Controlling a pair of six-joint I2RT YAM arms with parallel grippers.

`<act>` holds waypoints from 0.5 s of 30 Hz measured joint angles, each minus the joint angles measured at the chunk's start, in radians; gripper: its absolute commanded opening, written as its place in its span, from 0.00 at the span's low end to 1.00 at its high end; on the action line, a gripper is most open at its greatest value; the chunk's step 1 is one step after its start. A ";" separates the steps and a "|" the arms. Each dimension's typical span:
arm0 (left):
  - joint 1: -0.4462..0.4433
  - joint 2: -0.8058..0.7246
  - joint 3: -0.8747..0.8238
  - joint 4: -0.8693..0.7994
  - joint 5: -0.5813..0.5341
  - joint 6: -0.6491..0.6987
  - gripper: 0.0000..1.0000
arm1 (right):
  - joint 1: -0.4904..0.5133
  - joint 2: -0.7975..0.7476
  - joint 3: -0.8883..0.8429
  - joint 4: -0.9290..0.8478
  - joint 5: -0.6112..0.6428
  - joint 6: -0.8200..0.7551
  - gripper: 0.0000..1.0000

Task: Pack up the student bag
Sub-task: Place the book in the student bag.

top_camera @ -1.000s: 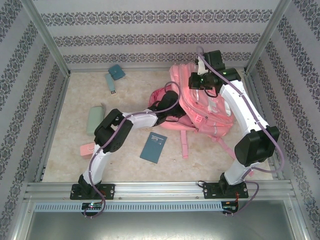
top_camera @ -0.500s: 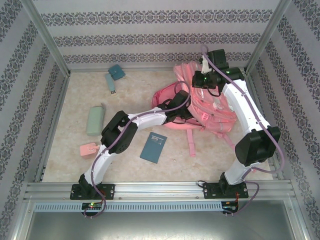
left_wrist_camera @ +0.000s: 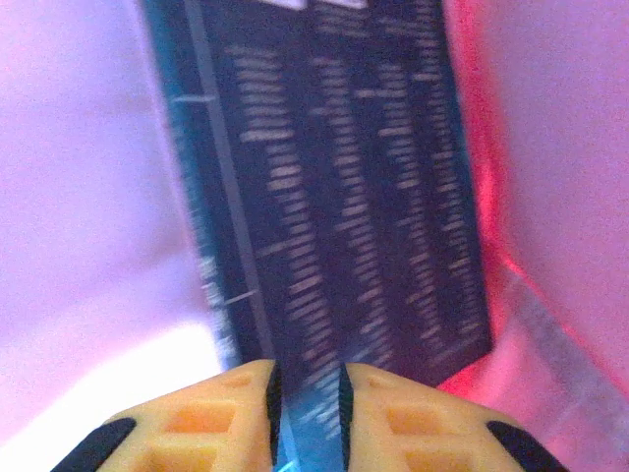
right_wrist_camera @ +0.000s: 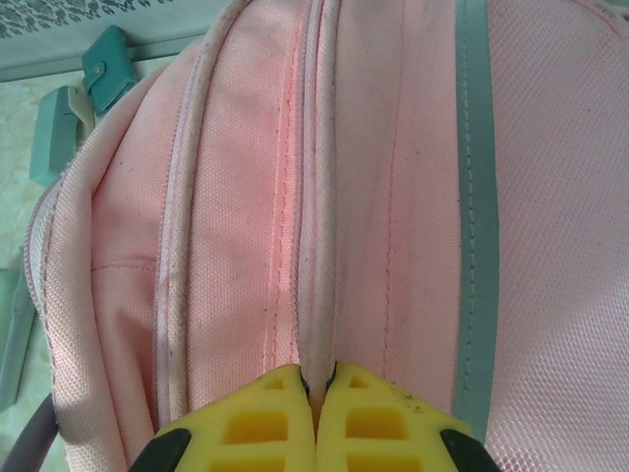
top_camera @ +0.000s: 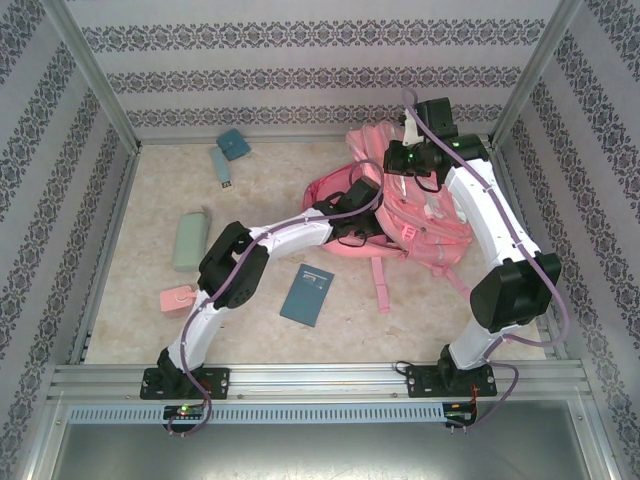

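Risk sits mostly with the dark printed booklet. It stands on edge inside the pink interior of the student bag, leaning toward 11 o'clock in the left wrist view. The left end effector has its yellow fingers close on either side of the booklet's near edge. Whether they really clamp it I cannot tell, since the picture is blurred there. If the hold is loose, the booklet could tip against the pink wall or catch on the bag's mouth and never drop to the bottom.

A second hazard is the right end effector. Its fingers are pressed together on a raised ridge of the bag's fabric beside a zip line. That pinch seems to be what keeps the opening up. Thin cloth could slide out of it, and then the mouth would sag onto the left arm.

From above, the bag lies at about 2 o'clock from the middle of the table, with both arms meeting at it. That view also shows what is left to pack: a blue notebook at 6 o'clock, a small pink box and a pale green case toward 9 o'clock, and teal items at 11 o'clock. It hides the booklet and both grips, and the wrist cameras supply those. The right wrist view adds the weave and grey trim of the bag.
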 measured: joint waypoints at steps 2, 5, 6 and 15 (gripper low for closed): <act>0.000 0.024 0.038 0.003 0.024 -0.001 0.22 | -0.001 0.000 0.000 0.005 0.002 0.003 0.00; -0.001 0.056 0.089 0.017 0.057 0.000 0.24 | -0.005 0.000 -0.003 0.016 0.006 0.006 0.00; -0.002 0.067 0.106 0.017 0.066 0.000 0.25 | -0.007 0.000 -0.003 0.020 0.009 0.007 0.00; 0.002 0.050 0.065 0.006 0.054 0.020 0.54 | -0.011 -0.001 -0.028 0.040 0.007 0.010 0.00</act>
